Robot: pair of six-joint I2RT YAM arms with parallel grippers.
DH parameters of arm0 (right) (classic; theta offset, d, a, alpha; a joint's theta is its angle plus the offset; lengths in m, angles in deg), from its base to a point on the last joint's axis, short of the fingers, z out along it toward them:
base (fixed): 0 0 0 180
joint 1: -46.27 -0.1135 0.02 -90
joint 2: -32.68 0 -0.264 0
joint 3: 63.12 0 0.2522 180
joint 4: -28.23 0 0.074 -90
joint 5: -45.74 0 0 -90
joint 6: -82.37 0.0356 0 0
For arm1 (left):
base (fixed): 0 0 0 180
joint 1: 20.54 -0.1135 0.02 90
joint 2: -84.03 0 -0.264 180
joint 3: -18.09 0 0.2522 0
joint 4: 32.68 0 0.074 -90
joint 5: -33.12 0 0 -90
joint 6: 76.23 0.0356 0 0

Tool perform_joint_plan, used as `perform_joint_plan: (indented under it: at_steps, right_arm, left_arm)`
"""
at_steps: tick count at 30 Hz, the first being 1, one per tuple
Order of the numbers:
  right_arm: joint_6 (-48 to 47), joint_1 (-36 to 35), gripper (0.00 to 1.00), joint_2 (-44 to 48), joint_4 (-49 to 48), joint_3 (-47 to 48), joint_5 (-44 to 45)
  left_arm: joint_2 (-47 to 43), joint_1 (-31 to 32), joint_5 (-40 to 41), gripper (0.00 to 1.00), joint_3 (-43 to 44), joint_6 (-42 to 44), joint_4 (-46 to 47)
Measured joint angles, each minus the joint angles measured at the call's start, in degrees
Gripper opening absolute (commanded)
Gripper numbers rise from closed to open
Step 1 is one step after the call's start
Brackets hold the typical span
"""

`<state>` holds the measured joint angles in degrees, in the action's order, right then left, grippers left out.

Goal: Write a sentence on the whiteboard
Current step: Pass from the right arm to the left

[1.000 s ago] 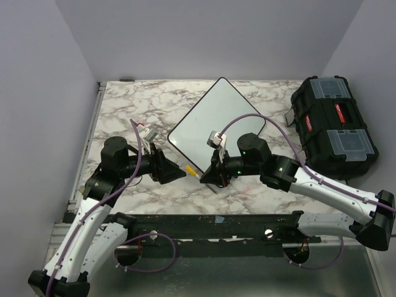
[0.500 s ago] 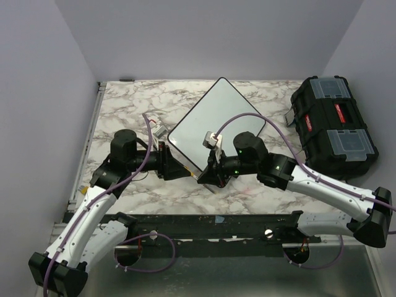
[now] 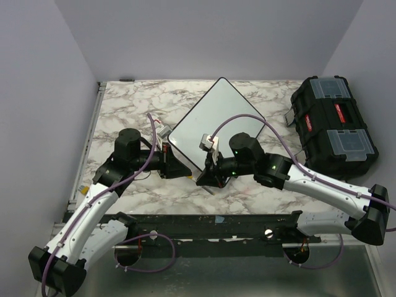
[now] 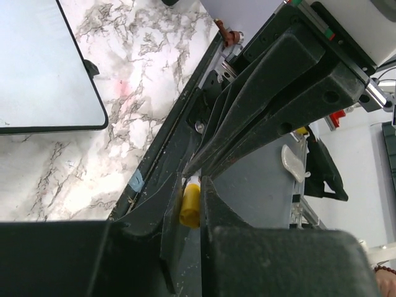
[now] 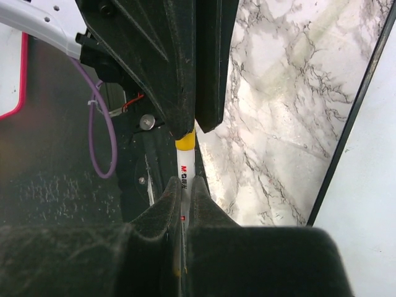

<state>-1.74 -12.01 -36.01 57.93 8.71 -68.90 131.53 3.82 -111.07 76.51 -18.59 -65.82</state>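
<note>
The whiteboard (image 3: pixel 216 120) lies tilted like a diamond on the marble table, its white face bare; the sentence is out of view. My right gripper (image 3: pixel 204 176) (image 5: pixel 185 185) is shut on the white barrel of a marker (image 5: pixel 185 166) just off the board's near corner. The marker's yellow cap (image 4: pixel 189 207) (image 5: pixel 185 143) points at my left gripper (image 3: pixel 185 169) (image 4: pixel 197 185), which is shut on the cap. The two grippers meet tip to tip above the table. A corner of the whiteboard (image 4: pixel 43 62) shows in the left wrist view and its black-rimmed edge (image 5: pixel 371 210) in the right wrist view.
A black plastic toolbox (image 3: pixel 334 127) with red latches stands at the right edge of the table. Grey walls close in the table at the back and sides. The black rail (image 3: pixel 204 223) carrying the arm bases runs along the near edge.
My left gripper has moved right to the marker's end and its jaws have closed on the yellow cap. The right gripper with the marker has shifted slightly left.
</note>
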Motion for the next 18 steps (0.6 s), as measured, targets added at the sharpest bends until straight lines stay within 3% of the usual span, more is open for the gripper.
perform_joint_plan:
  at_steps: [1,2,4,6,10,18]
  right_arm:
    - [0.0,-0.07,0.12,0.0,-0.04,0.0,0.31]
    - [0.02,-0.07,0.36,0.0,-0.15,0.0,0.61]
    - [0.28,-0.09,0.68,0.0,-0.48,0.0,1.51]
    - [1.07,-0.22,0.84,0.11,-0.57,-0.04,3.69]
    - [4.9,-0.22,1.0,1.6,-1.09,-0.07,11.28]
    - [17.9,-0.2,1.0,13.25,-6.38,-0.83,22.88]
  left_arm:
    - [-0.09,0.02,0.13,0.0,0.0,0.0,-0.02]
    - [-0.37,0.04,0.39,0.0,0.0,0.0,-0.02]
    - [-0.81,0.04,0.94,0.0,0.0,0.0,-0.02]
    - [-1.66,0.04,1.68,0.0,0.0,-0.11,-0.02]
    - [-4.46,0.11,3.72,0.0,-0.02,-1.05,0.37]
    - [-10.91,0.15,8.17,0.0,-1.31,-6.58,8.39]
